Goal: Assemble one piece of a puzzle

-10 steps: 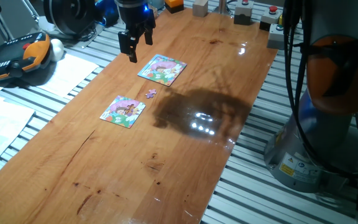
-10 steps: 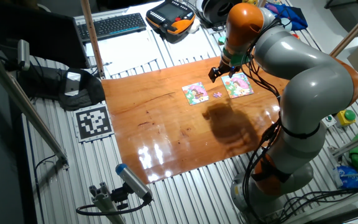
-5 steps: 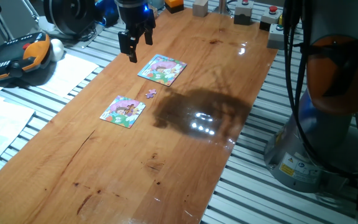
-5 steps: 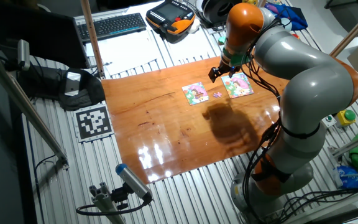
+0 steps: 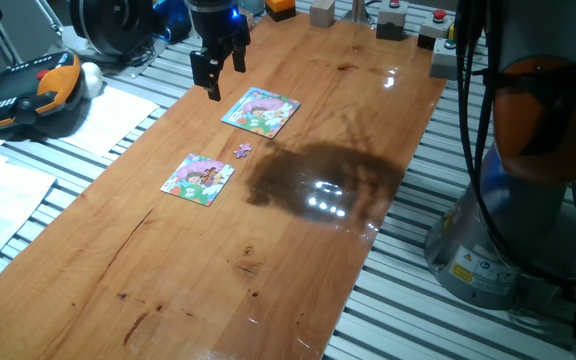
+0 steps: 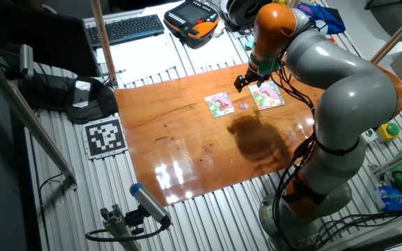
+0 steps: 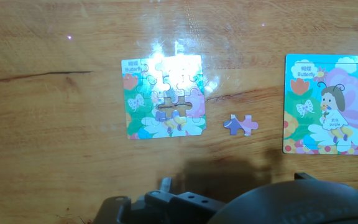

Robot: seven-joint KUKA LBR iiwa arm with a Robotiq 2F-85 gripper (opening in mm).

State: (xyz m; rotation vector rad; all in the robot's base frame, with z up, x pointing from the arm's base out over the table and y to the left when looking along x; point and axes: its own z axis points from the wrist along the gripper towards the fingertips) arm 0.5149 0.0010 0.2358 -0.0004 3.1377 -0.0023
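We see our end effector (image 5: pixel 215 72) hanging above the desk (image 5: pixel 298 240), fingers spread and empty, pointing down; the piece (image 5: pixel 243 149) lies between the puzzle (image 5: pixel 198 179) and the larger puzzle (image 5: pixel 261 110).

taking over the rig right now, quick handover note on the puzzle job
Gripper: open, empty, hovering above the table near its left edge, beside the reference picture.
The loose piece lies flat on the wood between the reference picture and the puzzle, touching neither.
The hand view shows a gap in the puzzle's middle.
Done: nothing grasped yet.
Left: pick the piece, fit it into the gap.
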